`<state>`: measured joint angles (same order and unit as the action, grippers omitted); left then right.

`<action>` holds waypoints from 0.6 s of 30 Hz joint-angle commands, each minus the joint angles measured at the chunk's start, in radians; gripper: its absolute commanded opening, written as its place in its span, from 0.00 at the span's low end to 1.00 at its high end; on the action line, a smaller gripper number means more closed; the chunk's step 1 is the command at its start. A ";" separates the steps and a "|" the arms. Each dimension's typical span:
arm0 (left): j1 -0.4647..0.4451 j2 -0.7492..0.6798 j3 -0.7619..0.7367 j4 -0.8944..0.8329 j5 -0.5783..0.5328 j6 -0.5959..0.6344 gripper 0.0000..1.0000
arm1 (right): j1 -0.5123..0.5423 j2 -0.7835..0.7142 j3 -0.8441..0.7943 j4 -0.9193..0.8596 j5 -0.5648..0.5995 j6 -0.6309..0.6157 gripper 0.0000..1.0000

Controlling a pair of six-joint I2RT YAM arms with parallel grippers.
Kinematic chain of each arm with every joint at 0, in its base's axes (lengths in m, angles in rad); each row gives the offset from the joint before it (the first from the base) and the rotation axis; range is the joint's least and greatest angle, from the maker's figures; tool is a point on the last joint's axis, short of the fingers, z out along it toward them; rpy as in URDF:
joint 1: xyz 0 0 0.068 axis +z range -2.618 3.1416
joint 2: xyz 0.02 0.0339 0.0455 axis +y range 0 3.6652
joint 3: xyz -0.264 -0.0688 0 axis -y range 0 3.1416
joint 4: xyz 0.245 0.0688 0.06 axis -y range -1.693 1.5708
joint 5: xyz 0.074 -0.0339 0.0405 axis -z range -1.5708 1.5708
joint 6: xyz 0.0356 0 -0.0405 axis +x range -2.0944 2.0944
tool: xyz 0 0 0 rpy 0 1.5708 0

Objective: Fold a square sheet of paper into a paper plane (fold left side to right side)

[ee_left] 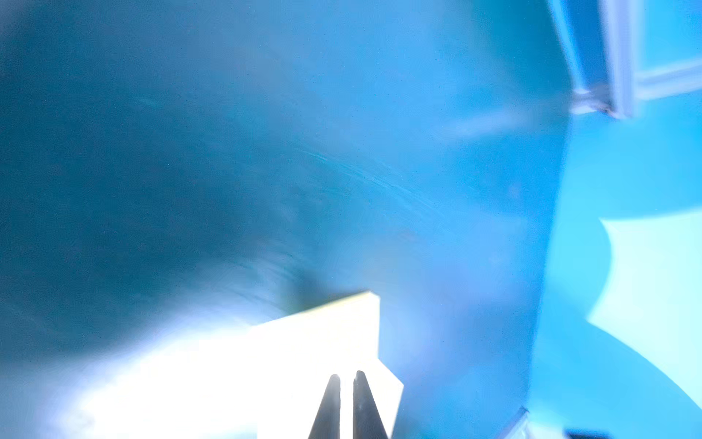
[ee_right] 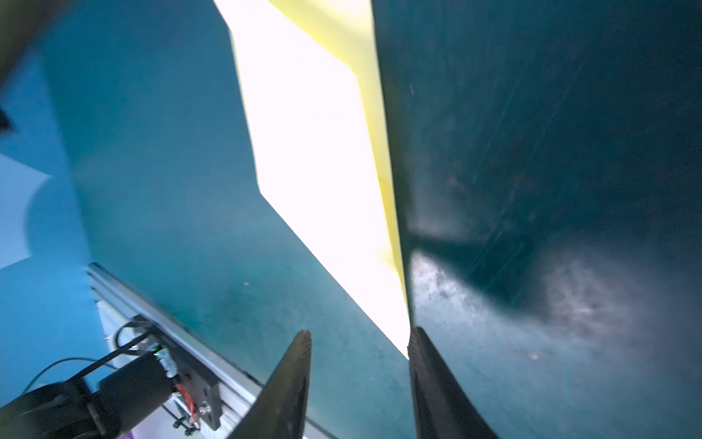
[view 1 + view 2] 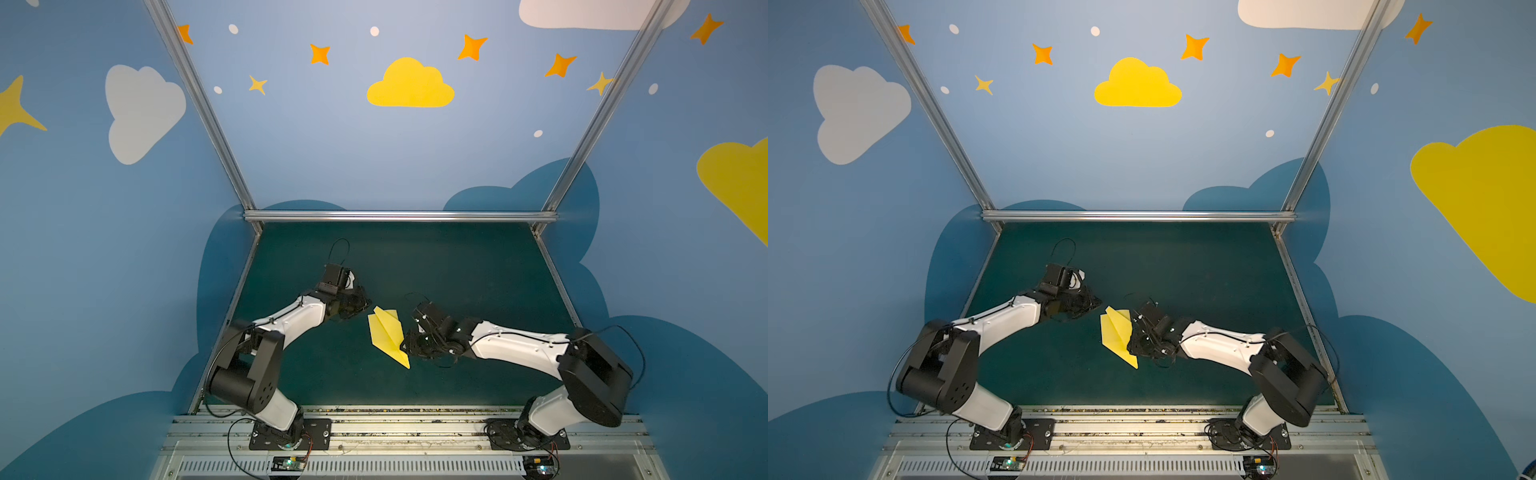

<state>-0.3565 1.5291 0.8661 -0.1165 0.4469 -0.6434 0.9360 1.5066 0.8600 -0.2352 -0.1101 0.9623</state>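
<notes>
The paper plane is a pale yellow pointed dart lying on the dark green mat, nose toward the front. My left gripper hovers at its rear left corner. In the left wrist view its jaws stand a thin slit apart over the glaring white paper, gripping nothing I can see. My right gripper sits against the plane's right edge near the nose. Its jaws are partly open, with the paper's tip touching one finger's inner side.
The green mat is bounded by aluminium rails at the back and front, with blue painted walls on three sides. Both arm bases are bolted to the front rail. The left arm's base shows in the right wrist view.
</notes>
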 commanded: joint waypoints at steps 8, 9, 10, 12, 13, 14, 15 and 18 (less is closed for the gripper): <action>-0.075 0.054 0.019 0.037 0.025 -0.053 0.17 | -0.200 0.023 -0.027 0.155 -0.169 -0.091 0.51; -0.077 0.071 0.020 0.044 0.028 -0.054 0.17 | -0.214 0.038 -0.025 0.177 -0.194 -0.098 0.52; -0.078 0.085 0.021 0.047 0.027 -0.054 0.17 | -0.223 0.052 -0.018 0.186 -0.215 -0.105 0.52; -0.078 0.118 0.022 0.063 0.029 -0.057 0.17 | -0.232 0.087 -0.002 0.206 -0.241 -0.110 0.52; -0.079 0.134 0.021 0.070 0.028 -0.056 0.17 | -0.233 0.107 0.004 0.216 -0.253 -0.112 0.52; -0.079 0.144 0.020 0.075 0.026 -0.057 0.17 | -0.233 0.127 0.013 0.225 -0.265 -0.113 0.52; -0.079 0.156 0.019 0.080 0.027 -0.056 0.17 | -0.234 0.144 0.019 0.235 -0.276 -0.114 0.52; -0.082 0.190 0.015 0.083 0.017 -0.047 0.16 | -0.233 0.201 0.030 0.278 -0.308 -0.108 0.52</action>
<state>-0.4351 1.6989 0.8707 -0.0528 0.4652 -0.6956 0.7036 1.6722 0.8577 -0.0193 -0.3565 0.8703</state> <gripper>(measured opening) 0.163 0.521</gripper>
